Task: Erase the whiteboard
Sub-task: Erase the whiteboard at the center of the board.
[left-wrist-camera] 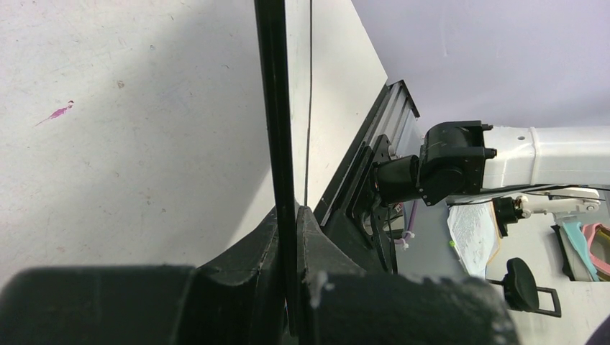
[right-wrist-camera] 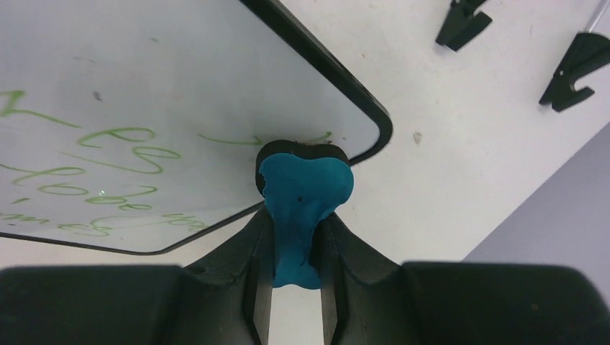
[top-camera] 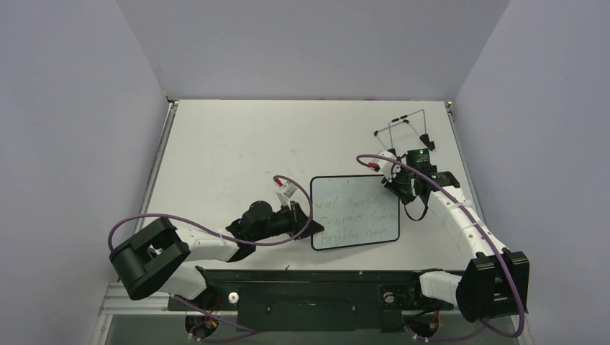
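Right wrist view: right end effector (right-wrist-camera: 296, 230) grips blue bone-shaped eraser (right-wrist-camera: 305, 183), seemingly touching corner of black-rimmed white whiteboard (right-wrist-camera: 158, 79); left end effector (left-wrist-camera: 289, 223) pinches its rim. Heavy wiping could twist it loose.

A scuffed white tabletop (top-camera: 230, 144) sits boxed in by plain pale lavender walls: a back wall (top-camera: 309, 43), a left wall (top-camera: 65, 144) and a right wall (top-camera: 547, 129). A metal rail (top-camera: 160, 154) runs along its left edge; a small magenta streak (left-wrist-camera: 57, 113) marks the surface under soft, even light
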Available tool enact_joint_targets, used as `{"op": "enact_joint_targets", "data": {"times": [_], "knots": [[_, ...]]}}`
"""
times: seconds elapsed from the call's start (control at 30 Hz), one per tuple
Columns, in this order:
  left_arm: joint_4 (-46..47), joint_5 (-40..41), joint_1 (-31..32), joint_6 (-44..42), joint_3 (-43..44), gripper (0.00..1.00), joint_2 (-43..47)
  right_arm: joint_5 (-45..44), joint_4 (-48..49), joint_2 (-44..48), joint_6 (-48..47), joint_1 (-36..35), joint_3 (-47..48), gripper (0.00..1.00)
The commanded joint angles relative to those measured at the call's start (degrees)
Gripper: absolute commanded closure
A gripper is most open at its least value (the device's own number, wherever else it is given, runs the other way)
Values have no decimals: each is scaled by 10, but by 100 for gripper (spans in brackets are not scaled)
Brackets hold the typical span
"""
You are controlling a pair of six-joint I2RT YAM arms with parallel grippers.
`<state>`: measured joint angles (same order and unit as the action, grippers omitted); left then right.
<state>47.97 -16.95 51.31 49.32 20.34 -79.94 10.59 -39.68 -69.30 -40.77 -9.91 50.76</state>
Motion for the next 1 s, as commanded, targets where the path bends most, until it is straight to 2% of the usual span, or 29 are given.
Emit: {"op": "enact_joint_targets", "data": {"times": [0.0,0.1,0.23,0.27,0.4,0.5,0.57,0.73,0.83,0.9,0.97], "knots": [[19,-7,3,-36,0,100,15,-8,7,10,-8,16,2,100],[15,-6,3,-37,-2,100,22,74,-65,-2,-75,5,11,100],[11,-1,3,-40,-7,100,33,121,-87,-2,-95,-20,17,100],[9,0,3,-40,-8,100,36,117,-78,2,-85,-20,15,100],[5,1,3,-45,-9,100,38,10,35,26,13,-5,-7,100],[12,1,3,-44,-9,100,33,-11,80,42,50,19,-18,100],[14,-1,4,-41,-5,100,28,-5,77,46,42,21,-20,100],[16,-2,5,-41,1,100,24,103,-35,24,-58,15,2,100],[14,0,5,-42,0,100,25,137,-50,31,-81,7,1,100],[17,0,5,-42,-2,100,23,111,-11,38,-46,7,-6,100],[20,-1,5,-41,-2,100,21,43,49,40,5,11,-18,100]]}}
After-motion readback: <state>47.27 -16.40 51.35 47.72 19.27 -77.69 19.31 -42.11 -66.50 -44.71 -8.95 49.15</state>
